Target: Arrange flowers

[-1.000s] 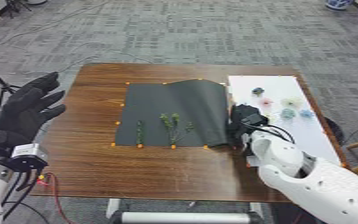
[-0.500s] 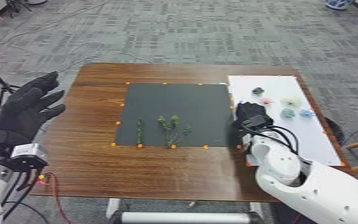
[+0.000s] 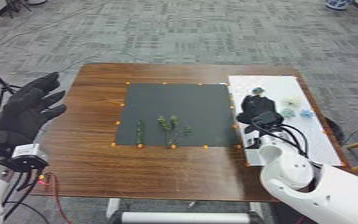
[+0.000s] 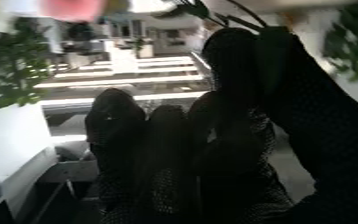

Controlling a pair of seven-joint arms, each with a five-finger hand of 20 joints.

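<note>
Grey patterned carpet [image 3: 184,35] surrounds a brown wooden worktop [image 3: 95,115] in the head view, with a white-and-blue pot [image 3: 338,4] on the floor at the far right. A dark sheet [image 3: 177,100] lies in the middle of the worktop, edged by small orange markers. Near its near edge are green sprigs: a slim one [image 3: 140,132] towards the left and branching ones [image 3: 168,125] to the right of it. On the right of the worktop is a white board [image 3: 313,145] with a dark blue flower [image 3: 258,90] towards its far end, a pale yellow flower [image 3: 291,102] nearer and to the right, then a pale blue flower [image 3: 287,113] and a brighter blue flower [image 3: 306,113] side by side. The right hand [image 3: 258,106] is over the left part of the board, near the dark blue flower and left of the other blooms. The left hand [image 3: 29,107] hangs left of the worktop, wide open, fingers apart and holding nothing. In the right wrist view, the right hand has its fingers curled in, the thumb close beside them. A dark leafy stem [image 4: 246,11] runs by the fingertips; whether they grip it I cannot tell. Beyond are a blurred pink flower [image 4: 71,9], leafy greenery [image 4: 15,57] and bright strips [image 4: 127,74].
</note>
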